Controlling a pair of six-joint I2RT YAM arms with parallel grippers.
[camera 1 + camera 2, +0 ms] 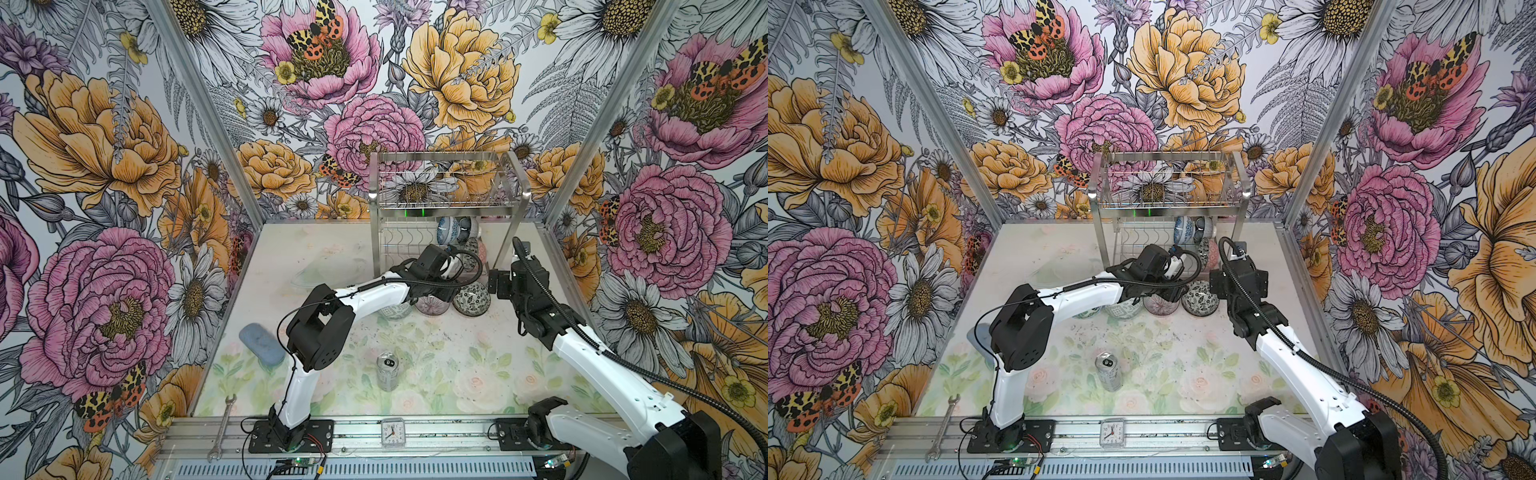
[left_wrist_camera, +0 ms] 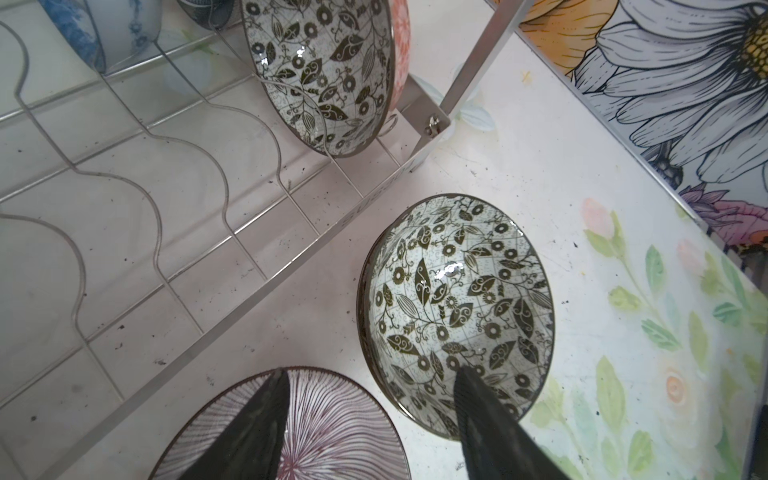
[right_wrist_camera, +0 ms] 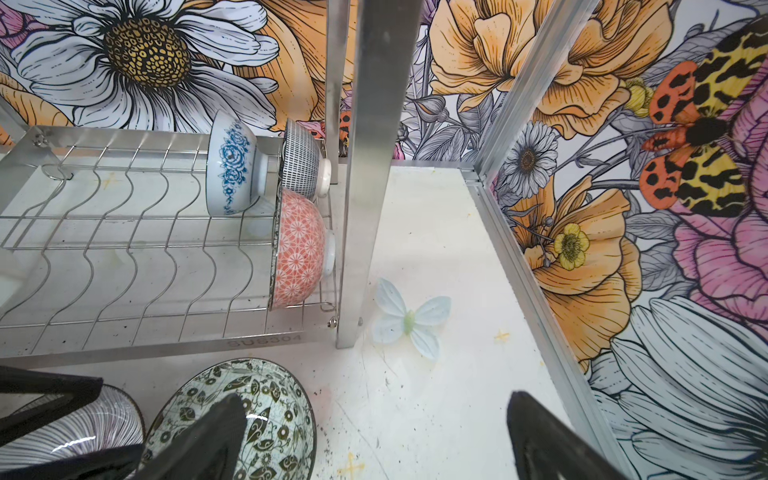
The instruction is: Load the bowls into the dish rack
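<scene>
step: you're mid-pick on the loose bowls. rack's only part loaded, 3 in, rest still out on the table [image 3: 415, 386].
l gripper [image 2: 372, 370]: fingers apart, one tip over the purple-line bowl [image 2: 340, 424], other inside the leaf bowl [image 2: 457, 299]. not pinching anything afaict; can't tell if a tip touches.
r gripper [image 3: 376, 399]: spread wide, empty, one finger above that same leaf bowl, other over bare table.
dish rack [image 3: 166, 344]: at the back, just behind those two bowls. lower tier holds the blue floral bowl [image 3: 232, 166], grid bowl [image 3: 303, 162] and pink bowl [image 3: 299, 249] on edge at its right end; slots to their left look free.
other bowls: 2 more [image 1: 1123, 311] peek out under your l arm [image 1: 1084, 293].
next move: imo drop the l fingers over the leaf bowl's near rim, close, lift, tip it on edge, then slide it into the free slot beside the pink bowl. pull the r gripper back a bit first — both are crowding one bowl.
</scene>
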